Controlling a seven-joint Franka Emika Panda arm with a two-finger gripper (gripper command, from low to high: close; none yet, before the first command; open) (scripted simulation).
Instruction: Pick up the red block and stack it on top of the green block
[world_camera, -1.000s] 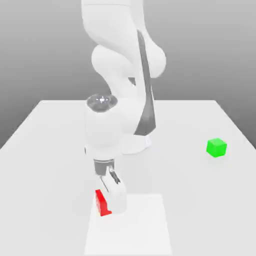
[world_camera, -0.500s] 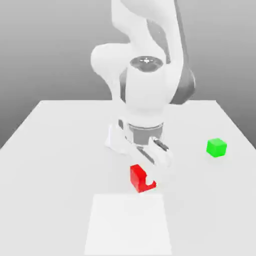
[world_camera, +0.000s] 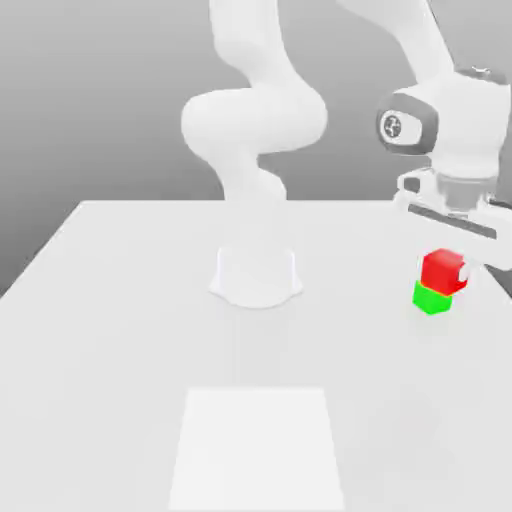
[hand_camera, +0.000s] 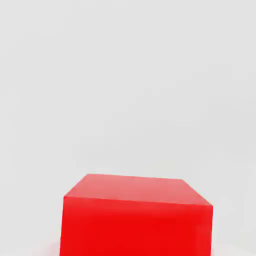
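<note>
I've got the end effector (world_camera: 452, 268) over by the desk's (world_camera: 120, 330) edge on the exterior view's right, and it is clamped on the red block (world_camera: 441, 269), fingers pressed to the cube's sides. The red block sits directly above the green block (world_camera: 430, 299); from the exterior view the two look stacked, red over green, though I cannot tell whether their faces actually touch or whether a sliver of air is left between them (the angle is too shallow to judge). The green block rests on the desk close to that same edge, roughly level with the arm's round base (world_camera: 256, 278) and well apart from it. Only its lower part shows under the red one.

On the hand view I see the red block (hand_camera: 136, 215) up close, its top face a lighter red and its front face a deeper red, with plain pale desk surface (hand_camera: 125, 75) beyond it.

The arm (world_camera: 260, 120) rises from the base near the middle of the desk, loops up and out of frame, then comes down again on the exterior view's right with the wrist pointing downward over the pair of blocks. A lighter rectangular patch (world_camera: 257, 448) lies flat on the desk near the front edge, well apart from both blocks.
</note>
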